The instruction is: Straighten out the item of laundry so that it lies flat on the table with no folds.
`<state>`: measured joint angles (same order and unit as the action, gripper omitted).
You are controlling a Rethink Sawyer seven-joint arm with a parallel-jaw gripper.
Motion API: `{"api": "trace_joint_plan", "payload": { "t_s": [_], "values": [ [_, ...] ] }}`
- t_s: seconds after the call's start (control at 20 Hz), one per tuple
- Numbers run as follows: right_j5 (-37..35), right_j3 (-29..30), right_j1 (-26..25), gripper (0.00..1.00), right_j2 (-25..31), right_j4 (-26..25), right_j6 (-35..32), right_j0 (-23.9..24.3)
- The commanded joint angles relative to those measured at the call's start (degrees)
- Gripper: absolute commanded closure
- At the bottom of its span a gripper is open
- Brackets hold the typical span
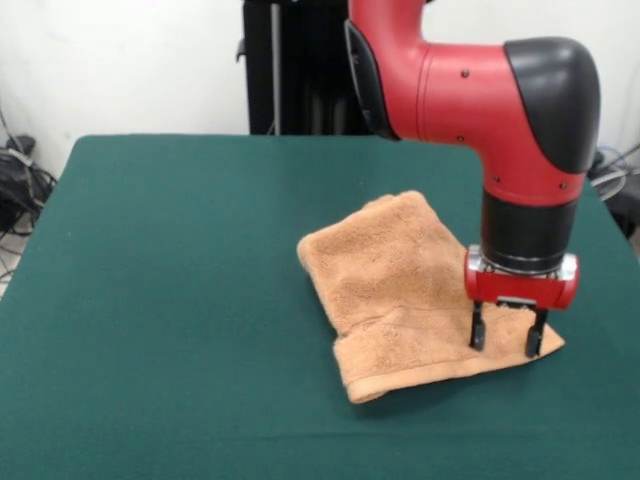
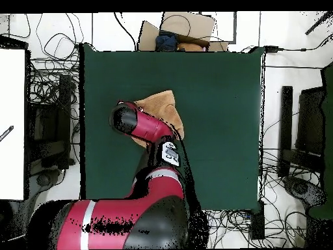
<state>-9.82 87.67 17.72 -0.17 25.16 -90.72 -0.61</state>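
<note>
From my station, nearest the front camera I see bare dark green surface (image 1: 150,300) running across the whole foreground. Just beyond it lies the peach-orange towel (image 1: 400,290), right of centre, still doubled over: its near edge shows a thick folded hem, and an upper layer sits skewed over a lower one. My pincer (image 1: 508,335) stands over the towel's near right corner, its two black fingers (image 1: 478,328) spread apart, tips down at the cloth; I cannot tell whether they press into it. Above it rises the red and black arm (image 1: 500,110), bending back toward the far side. In the overhead view the arm (image 2: 146,127) hides much of the towel (image 2: 162,104), with only its outer part showing.
</note>
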Motion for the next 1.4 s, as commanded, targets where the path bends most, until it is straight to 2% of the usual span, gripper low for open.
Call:
{"api": "trace_joint_plan", "payload": {
  "t_s": [0.05,1.4],
  "values": [
    [-1.09,5.12,-1.75,0.00,3.43,3.44,-16.93,-2.63],
    [-1.54,5.40,-1.38,0.00,1.67,5.83,-16.85,-4.54]
  ]
}}
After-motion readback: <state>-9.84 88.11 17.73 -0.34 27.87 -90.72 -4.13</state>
